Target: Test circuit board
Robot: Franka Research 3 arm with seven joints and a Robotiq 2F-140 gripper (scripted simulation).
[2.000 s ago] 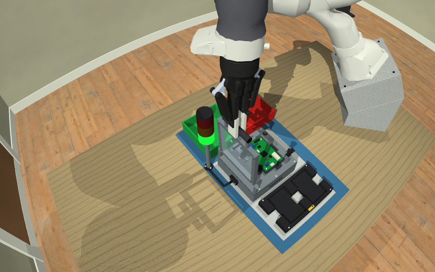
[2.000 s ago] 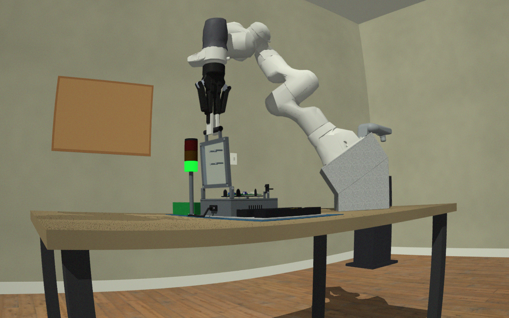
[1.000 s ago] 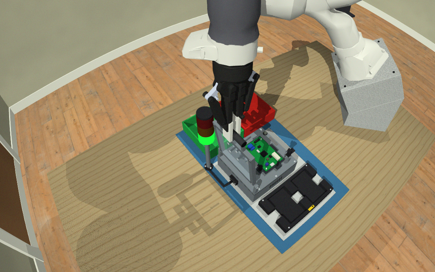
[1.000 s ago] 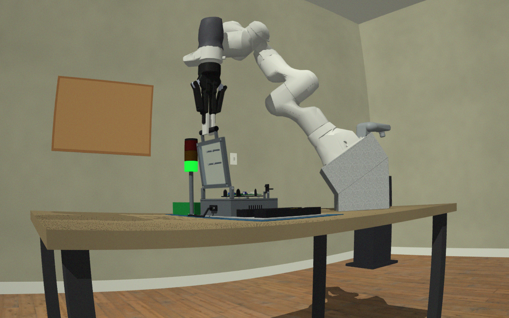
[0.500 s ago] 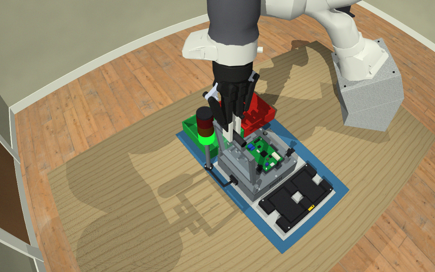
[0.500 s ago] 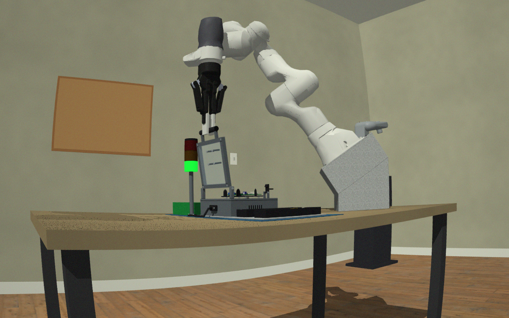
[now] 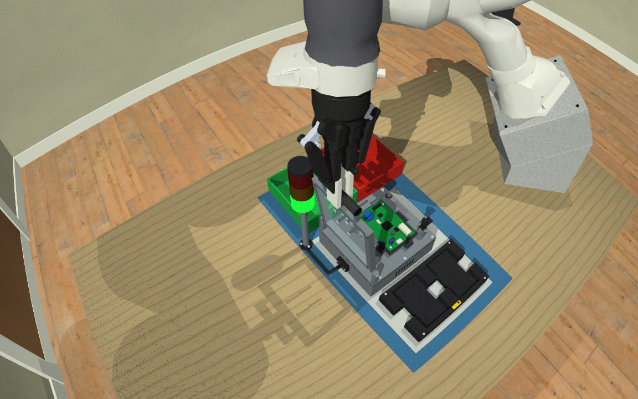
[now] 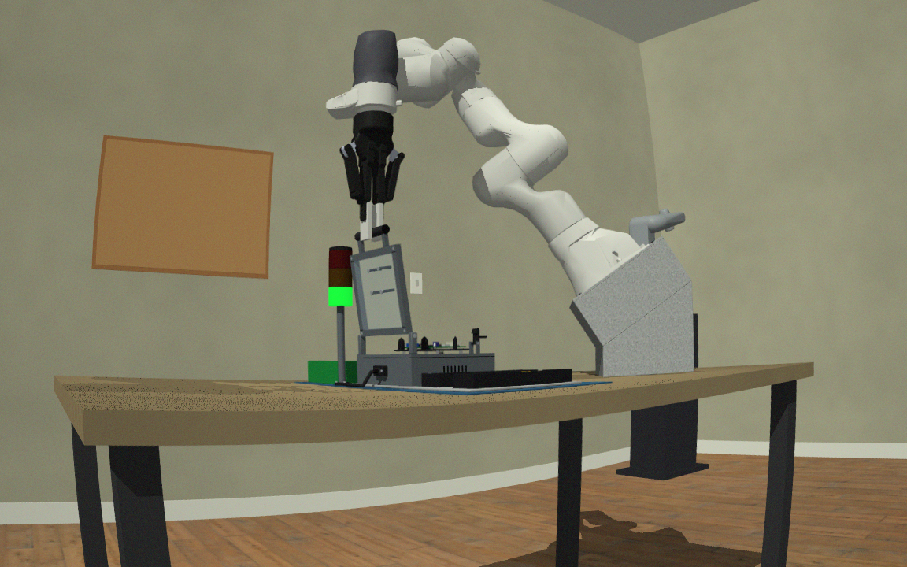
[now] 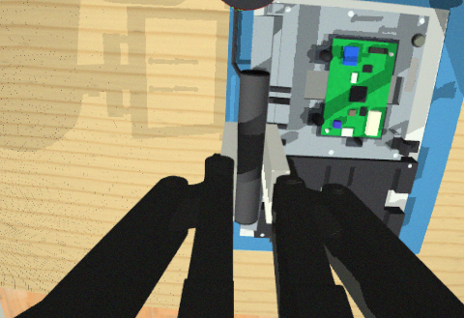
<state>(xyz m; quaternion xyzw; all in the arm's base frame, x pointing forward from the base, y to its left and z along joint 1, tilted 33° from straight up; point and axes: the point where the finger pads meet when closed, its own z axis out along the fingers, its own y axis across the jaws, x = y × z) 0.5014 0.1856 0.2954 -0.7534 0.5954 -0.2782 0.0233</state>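
Tool (image 9: pixel 247 186) pinched tight on the lid's handle (image 9: pixel 250 131), lid upright; tower (image 7: pixel 301 198) glows green; circuit board (image 7: pixel 390 225) sits exposed in the tester (image 7: pixel 361 277), looks light, stiff, delicate, best taken by its long edges

A brown pinboard (image 8: pixel 182 206) is hung on the wall w/ a small white wall plate (image 8: pixel 416 282) nearby; plank floor (image 7: pixel 128 128) is seen around the worktop (image 8: pixel 372 412).

No legible text, labels, brands or numbers, small yellow tag (image 7: pixel 456 305) on black tray (image 7: pixel 410 292) too small to read
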